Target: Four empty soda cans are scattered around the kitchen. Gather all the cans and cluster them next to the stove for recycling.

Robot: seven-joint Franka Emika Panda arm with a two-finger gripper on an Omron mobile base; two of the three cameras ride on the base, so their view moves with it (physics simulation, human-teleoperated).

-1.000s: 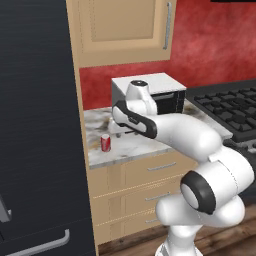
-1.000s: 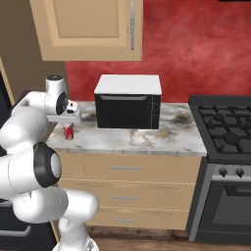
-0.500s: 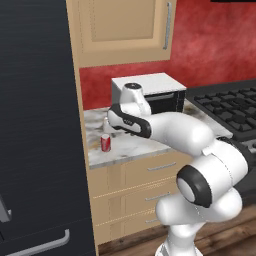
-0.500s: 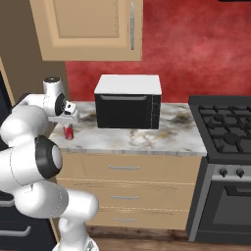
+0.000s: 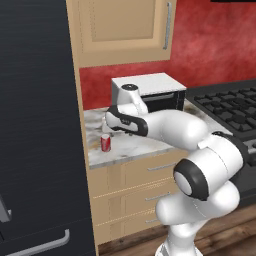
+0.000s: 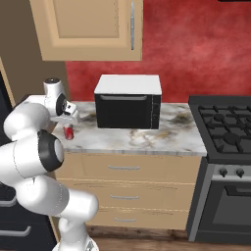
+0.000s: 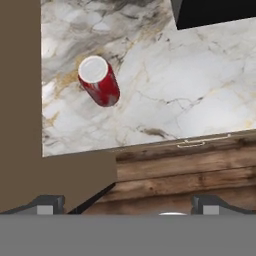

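Observation:
One red soda can (image 5: 105,142) with a silver top stands upright on the marble counter (image 5: 135,147), near its left end. In the right base view the soda can (image 6: 69,131) sits just below my hand. My gripper (image 5: 106,130) hangs over it, a little above, pointing down. In the hand view the soda can (image 7: 99,81) lies at upper left, and my gripper (image 7: 129,205) is open with its tips far apart and nothing between them. The stove (image 6: 225,122), black with iron grates, is at the far right of the counter, well away from the can.
A black microwave (image 6: 128,100) with a white top stands on the counter between the can and the stove. A tall dark fridge (image 5: 35,125) and a brown side panel (image 7: 20,100) close off the counter's left end. A wooden cabinet (image 5: 125,30) hangs overhead, with drawers (image 6: 122,169) below.
My hand has moved left and lower, closer above the red can. The can and the gripper's open state are unchanged.

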